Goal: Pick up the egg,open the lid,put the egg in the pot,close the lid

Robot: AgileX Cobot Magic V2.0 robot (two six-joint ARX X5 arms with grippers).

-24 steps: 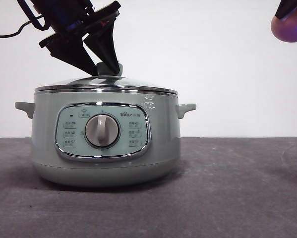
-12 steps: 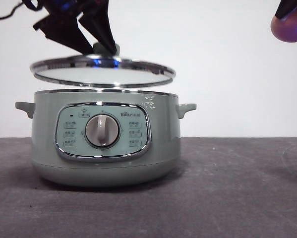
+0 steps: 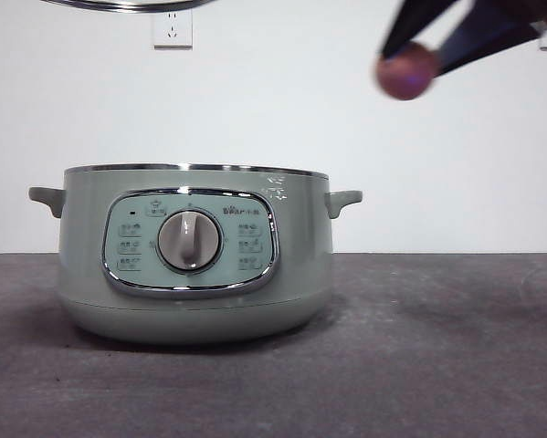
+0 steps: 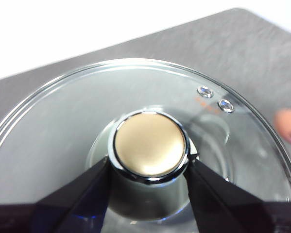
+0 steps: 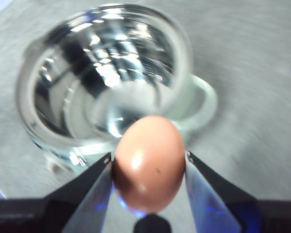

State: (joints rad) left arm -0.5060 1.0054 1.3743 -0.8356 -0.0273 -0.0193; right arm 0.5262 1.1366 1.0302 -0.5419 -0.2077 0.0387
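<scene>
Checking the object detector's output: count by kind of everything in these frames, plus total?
Eggs: 1, the egg, held in the right gripper
Lids: 1, the lid, held by its knob in the left gripper
Pots: 1, the pot, open
Wall sockets: 2, the wall sockets
Total: 5

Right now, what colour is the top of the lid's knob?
Matte gold on the knob, ringed in chrome; left wrist view shows it best.

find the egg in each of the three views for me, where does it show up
Front view: the egg is high at the right, held in the right gripper, above and right of the pot.
Left wrist view: a blurred pinkish spot at the edge, likely the egg.
Right wrist view: centre, between the jaws, egg.
Shared landmark: the table top.
</scene>
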